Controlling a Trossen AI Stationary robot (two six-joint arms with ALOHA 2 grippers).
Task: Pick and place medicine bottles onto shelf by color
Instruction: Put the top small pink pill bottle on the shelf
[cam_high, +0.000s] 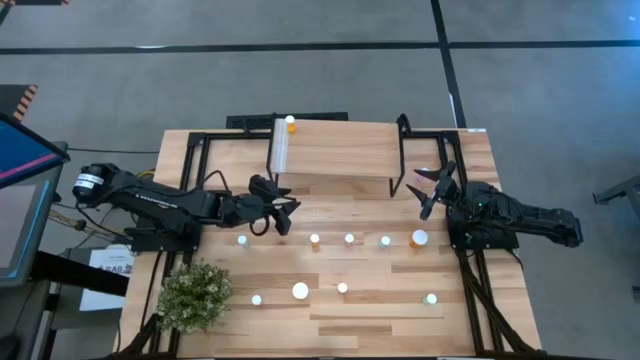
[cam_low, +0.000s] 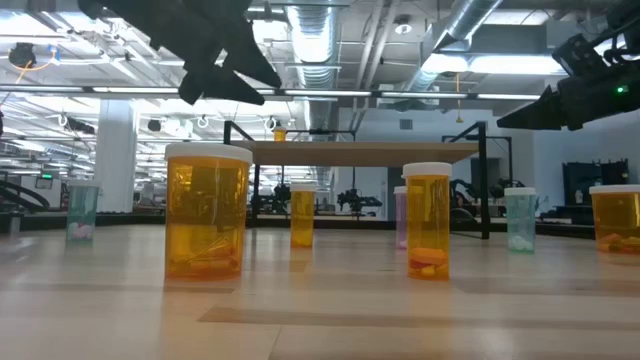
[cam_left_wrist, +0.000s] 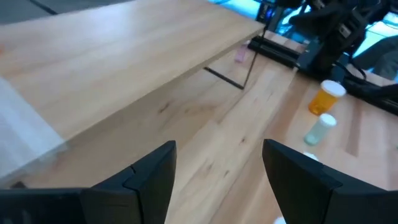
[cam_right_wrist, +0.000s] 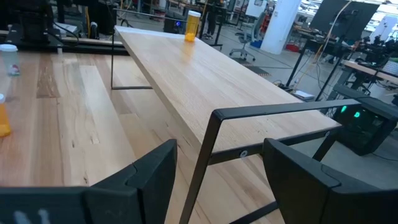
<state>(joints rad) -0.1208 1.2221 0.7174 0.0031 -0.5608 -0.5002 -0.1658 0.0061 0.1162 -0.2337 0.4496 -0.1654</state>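
Left gripper (cam_high: 284, 216) hovers with jaws apart, empty, over the desk (cam_high: 380, 310) before the shelf (cam_high: 335, 150). One orange bottle (cam_high: 290, 124) stands on the shelf's far-left corner; the remaining medicine bottles (cam_high: 349, 239) wait on the desk. Right gripper (cam_high: 432, 190), jaws apart, empty, hovers near the shelf's right end.

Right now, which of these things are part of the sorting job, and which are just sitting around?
Part of the job: bottles on the table, one orange bottle already on the shelf, both open grippers, left and right.

Just sitting around: plant.
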